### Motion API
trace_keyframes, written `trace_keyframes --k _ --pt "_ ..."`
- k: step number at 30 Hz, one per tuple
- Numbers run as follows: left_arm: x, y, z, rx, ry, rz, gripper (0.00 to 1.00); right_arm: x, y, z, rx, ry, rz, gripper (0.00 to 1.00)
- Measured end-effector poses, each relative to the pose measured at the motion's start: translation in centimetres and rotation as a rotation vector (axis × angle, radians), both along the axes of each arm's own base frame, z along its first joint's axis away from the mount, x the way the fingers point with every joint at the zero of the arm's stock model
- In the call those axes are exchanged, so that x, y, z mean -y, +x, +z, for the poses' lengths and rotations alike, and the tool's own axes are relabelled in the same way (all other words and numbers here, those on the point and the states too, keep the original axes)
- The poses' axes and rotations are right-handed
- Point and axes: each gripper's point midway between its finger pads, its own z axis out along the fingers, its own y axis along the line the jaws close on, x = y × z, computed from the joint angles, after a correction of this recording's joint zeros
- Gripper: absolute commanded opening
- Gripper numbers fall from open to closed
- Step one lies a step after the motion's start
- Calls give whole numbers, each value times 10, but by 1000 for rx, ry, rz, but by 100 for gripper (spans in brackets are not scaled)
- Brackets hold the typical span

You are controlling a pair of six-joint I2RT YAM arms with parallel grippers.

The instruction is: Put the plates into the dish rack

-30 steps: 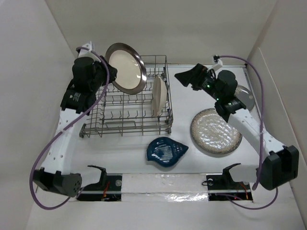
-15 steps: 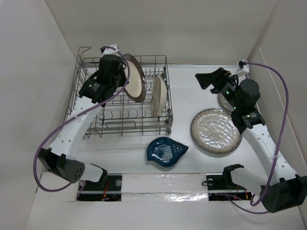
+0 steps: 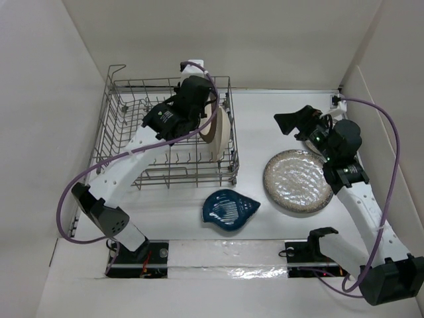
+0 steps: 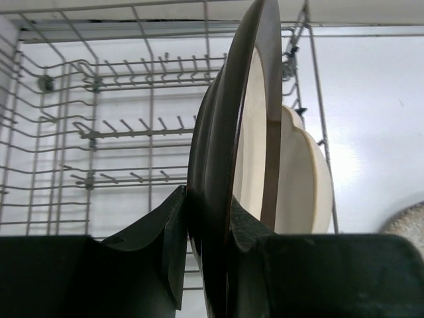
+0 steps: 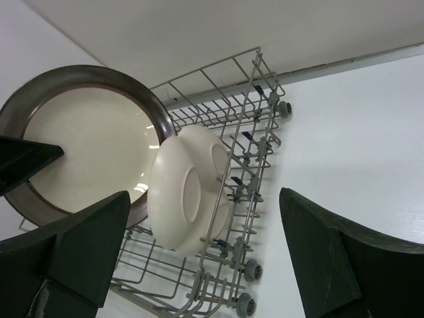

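My left gripper (image 3: 199, 106) is shut on the edge of the metal-rimmed cream round plate (image 3: 212, 122) and holds it upright over the silver wire dish rack (image 3: 126, 142). The plate stands just left of the cream three-compartment plate (image 3: 224, 136), which stands on edge at the rack's right side. In the left wrist view the plate's rim (image 4: 232, 159) is pinched between my fingers (image 4: 175, 245), with the compartment plate (image 4: 305, 179) behind it. My right gripper (image 3: 295, 122) is open and empty, to the right of the rack. The speckled plate (image 3: 298, 180) and the blue shell dish (image 3: 230, 209) lie on the table. The grey floral plate is hidden by my right arm.
The right wrist view shows the held plate (image 5: 86, 139), the compartment plate (image 5: 189, 192) and the rack's wheeled right side (image 5: 258, 132). White walls enclose the table at left, back and right. The rack's left rows of tines (image 4: 119, 132) hold nothing.
My left arm has carried the metal-rimmed plate rightward from over the back middle of the rack to beside the compartment plate, turning it edge-on. My right arm has pulled back to the right.
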Motion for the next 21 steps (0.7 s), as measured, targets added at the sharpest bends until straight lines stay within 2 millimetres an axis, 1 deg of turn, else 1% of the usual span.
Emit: trace_keyframes --k 2,5,8,10,11,13,17,18,19,21 --pt "-3 -3 4 15 28 27 0 0 -5 1 8 -4 8 100" --pt "-11 -8 12 51 117 92 0 -1 -12 2 20 -6 22 100" --pt "-3 -13 15 70 168 109 0 0 -15 1 24 -6 29 100" --pt "4 -13 10 70 179 102 0 0 -16 -2 19 -9 34 100" --pt "4 -13 7 67 184 102 0 -1 -16 -3 17 -10 38 100" --pt "-2 -10 -3 58 203 123 0 -2 -16 -5 13 -11 43 100" --pt "-25 -5 -36 10 266 166 0 -3 -18 -8 9 -12 55 100" --pt "-28 -5 -40 1 279 170 0 -4 -17 -9 6 -12 58 100" --pt "-32 -4 -50 -19 298 174 0 -4 -17 -10 3 -13 60 100" --pt "-30 -5 -59 -38 302 158 0 -5 -16 -13 -5 -14 63 100"
